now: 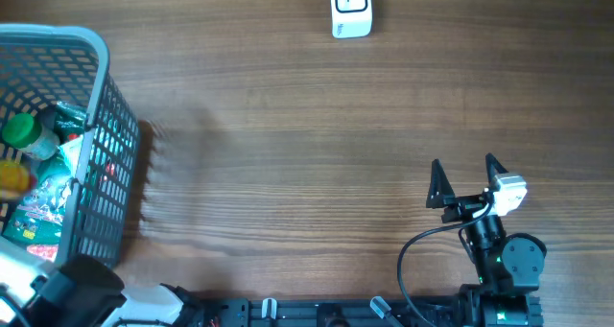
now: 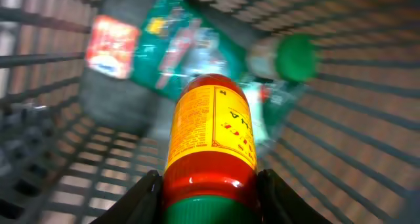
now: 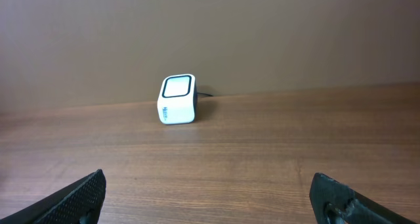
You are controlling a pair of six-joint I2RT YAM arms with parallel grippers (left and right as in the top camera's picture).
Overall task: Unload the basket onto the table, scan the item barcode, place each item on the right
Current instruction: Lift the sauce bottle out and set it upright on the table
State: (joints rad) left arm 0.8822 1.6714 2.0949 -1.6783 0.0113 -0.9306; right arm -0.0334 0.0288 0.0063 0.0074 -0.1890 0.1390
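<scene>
Yellow-labelled bottle [image 2: 210, 135]: held in the left gripper, lifted above the packets [image 2: 190, 46] and a green-capped bottle [image 2: 292, 58]. Its red band and green end are nearest the left wrist camera.
Left fingers [image 2: 146, 196]: up above the basket, one pressed against each side of the yellow-labelled bottle at its red band. They are partly closed and appear to have it gripped.
Right fingers [image 3: 82, 196]: spread as wide as they go with nothing between them, low over the bare tabletop [image 1: 288, 135], well apart from the basket.
Scanner [image 1: 351, 11]: white box with a dark-rimmed window, at the far edge of the tabletop, well apart from the basket.
Step in hand: taking the item out of the basket. The grip looks made and the bottle is already lifted off the packets.
Next move: likely a carry across to the scanner.
Barcode: not visible in any view, so the bottle may need turning before its code faces the window.
Risk: a smooth round body could twist in the grip.
</scene>
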